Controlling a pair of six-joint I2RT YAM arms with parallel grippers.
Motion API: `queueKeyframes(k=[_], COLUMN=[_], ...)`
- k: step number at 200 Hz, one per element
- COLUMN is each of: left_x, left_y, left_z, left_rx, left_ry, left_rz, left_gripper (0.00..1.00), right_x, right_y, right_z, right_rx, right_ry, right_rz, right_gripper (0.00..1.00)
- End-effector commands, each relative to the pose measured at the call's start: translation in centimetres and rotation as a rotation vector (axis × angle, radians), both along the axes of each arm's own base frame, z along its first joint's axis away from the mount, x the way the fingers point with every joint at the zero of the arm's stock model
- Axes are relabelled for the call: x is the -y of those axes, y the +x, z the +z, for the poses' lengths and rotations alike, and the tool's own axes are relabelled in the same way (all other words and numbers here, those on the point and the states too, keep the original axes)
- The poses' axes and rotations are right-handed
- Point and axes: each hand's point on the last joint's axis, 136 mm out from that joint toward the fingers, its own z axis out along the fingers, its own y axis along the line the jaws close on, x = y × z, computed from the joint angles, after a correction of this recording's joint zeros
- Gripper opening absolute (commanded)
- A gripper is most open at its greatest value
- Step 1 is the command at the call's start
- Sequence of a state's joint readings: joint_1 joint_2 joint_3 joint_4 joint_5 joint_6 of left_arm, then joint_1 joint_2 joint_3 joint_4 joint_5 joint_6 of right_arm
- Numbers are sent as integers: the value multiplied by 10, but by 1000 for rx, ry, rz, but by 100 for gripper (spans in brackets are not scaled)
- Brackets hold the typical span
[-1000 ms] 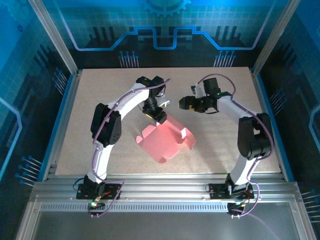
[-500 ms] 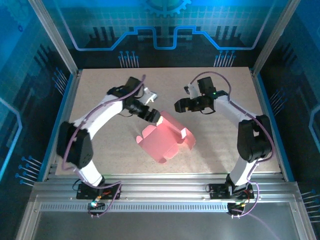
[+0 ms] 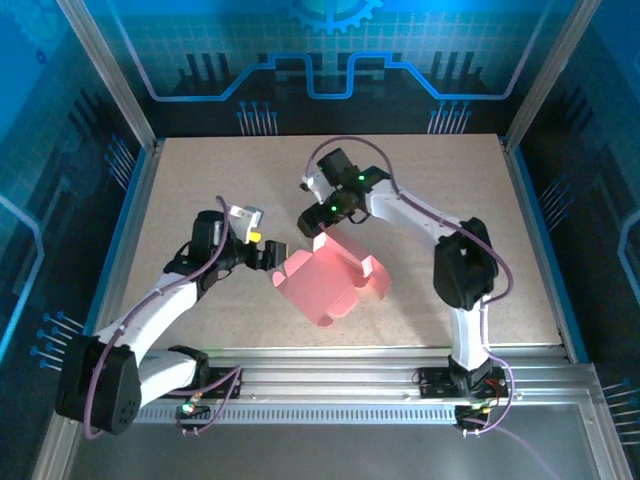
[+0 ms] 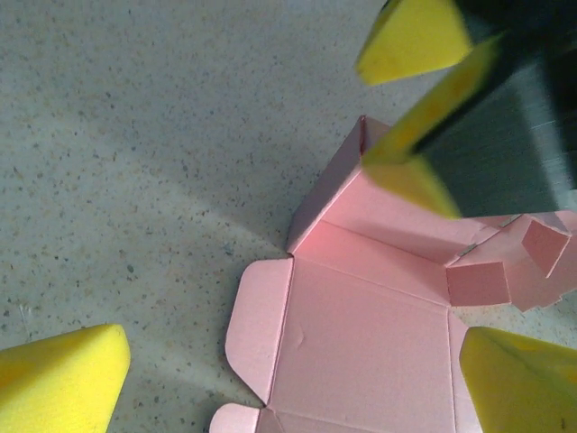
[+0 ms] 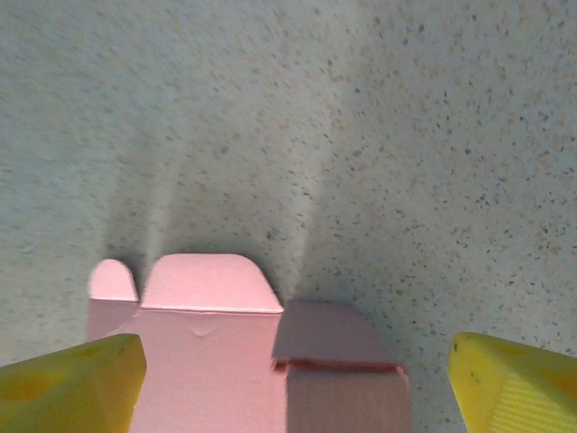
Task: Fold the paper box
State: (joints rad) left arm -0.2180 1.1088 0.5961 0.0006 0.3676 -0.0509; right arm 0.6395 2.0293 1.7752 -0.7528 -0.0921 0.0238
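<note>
The pink paper box (image 3: 330,285) lies partly folded mid-table, its back wall raised and its side flaps spread flat. My left gripper (image 3: 274,253) hovers just left of it, open, holding nothing. In the left wrist view the box (image 4: 361,334) sits between and beyond the open yellow fingertips (image 4: 63,379), and the right gripper's pads (image 4: 410,41) hang over the raised wall. My right gripper (image 3: 308,224) is open above the box's back left corner. Its wrist view looks down on a rounded flap and a raised corner of the box (image 5: 216,352), with my right gripper (image 5: 293,388) open around them.
The speckled table (image 3: 200,180) is bounded by blue rails at left (image 3: 125,240) and right (image 3: 545,240). An aluminium frame (image 3: 330,375) runs along the near edge. Both arms reach in toward the middle, close to each other.
The left arm swung off the box's back edge, up and across to its left side, and its jaws opened wide. The right arm moved left to the box's back corner. The box stayed put.
</note>
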Motion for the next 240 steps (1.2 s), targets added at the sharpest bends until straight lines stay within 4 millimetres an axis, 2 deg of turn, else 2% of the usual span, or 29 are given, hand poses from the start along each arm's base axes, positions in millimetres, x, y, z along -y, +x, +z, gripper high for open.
queueKeyframes(k=[1,28,69,125,143,179,240], left_x=[3,5,6,9,10,11,13], left_y=[5,3,6,7,7,8,7], left_z=[15,12,6,6,4,0,-5], left_rx=[103,97,80,68,58,44,30], left_ry=[-11,-14,-13,-30,-35,-41,-43], left_rz=[-18,-33,-34,-42,-44,-52,-63], left_gripper=[96,97,97,97,97,98,98], right_x=[14,9,6,11,11,0,4], right_y=[-7,-4,-13,-10,-9,-13,-10], right_z=[-21,-26,-35,-40,-41,-42,-49], right_rx=[-62,-82,-139,-135,-137,-144,-149], right_ry=[-158,-179,-173,-215,-232,-228,-272], right_rz=[-10,-10,2,-49,-69,-77,-114], right_gripper=[86,82,78,65,65,72,60])
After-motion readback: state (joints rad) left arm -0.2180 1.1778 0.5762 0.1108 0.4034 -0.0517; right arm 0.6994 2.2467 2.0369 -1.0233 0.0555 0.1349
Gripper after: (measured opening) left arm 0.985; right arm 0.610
